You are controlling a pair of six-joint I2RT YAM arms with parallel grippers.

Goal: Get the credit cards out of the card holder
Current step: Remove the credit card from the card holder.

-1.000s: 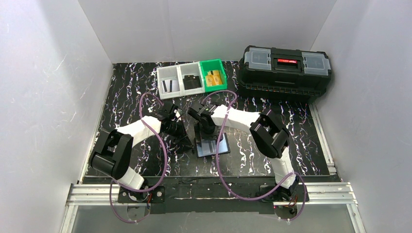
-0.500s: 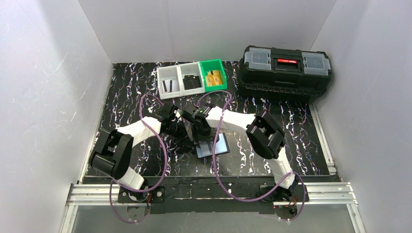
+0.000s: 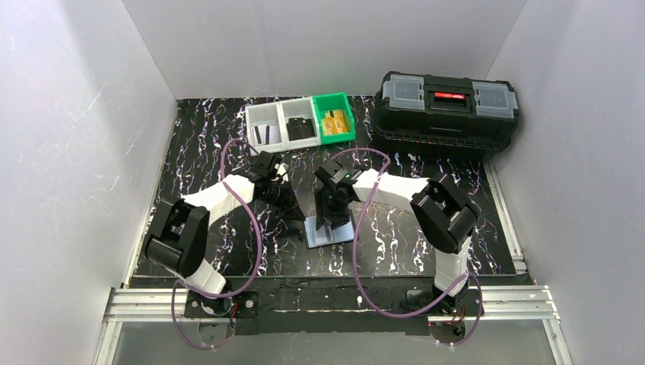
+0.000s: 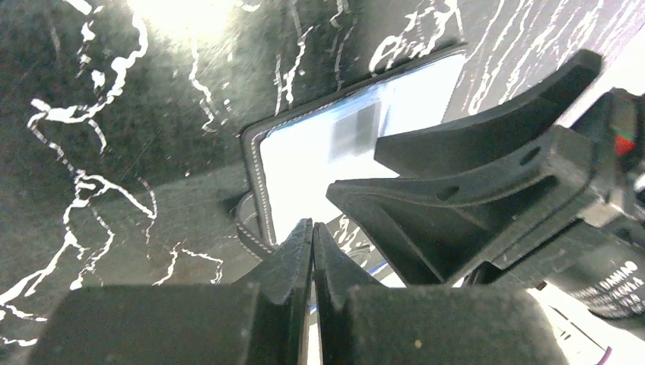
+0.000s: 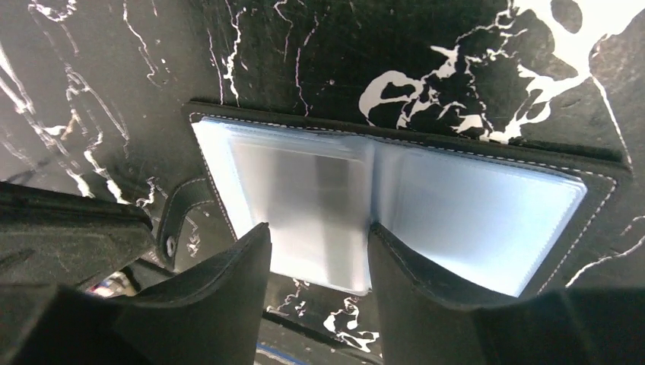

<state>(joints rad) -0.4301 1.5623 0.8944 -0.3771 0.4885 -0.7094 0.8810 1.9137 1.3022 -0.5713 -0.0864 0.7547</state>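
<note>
The card holder [image 3: 328,231] lies open on the black marbled table, its pale clear pockets [image 5: 471,209] facing up. A whitish credit card [image 5: 304,194] with a grey stripe shows in its left half. My right gripper [image 5: 319,239] stands open over that card's near edge, one finger on each side of it. My left gripper [image 4: 312,225] is shut with nothing in it, and its tip rests at the holder's left edge [image 4: 255,179] by the strap. Other credit cards lie in the bins: striped white [image 3: 264,134], black [image 3: 301,130], gold [image 3: 335,122].
Three small bins [image 3: 300,122], two pale and one green, stand at the back. A big black toolbox [image 3: 445,114] sits at the back right. White walls close in three sides. The two grippers work very close together over the holder.
My right gripper has stayed low over the holder, and its jaws have narrowed. The holder has slid slightly left. The left gripper stays shut at the holder's edge.
</note>
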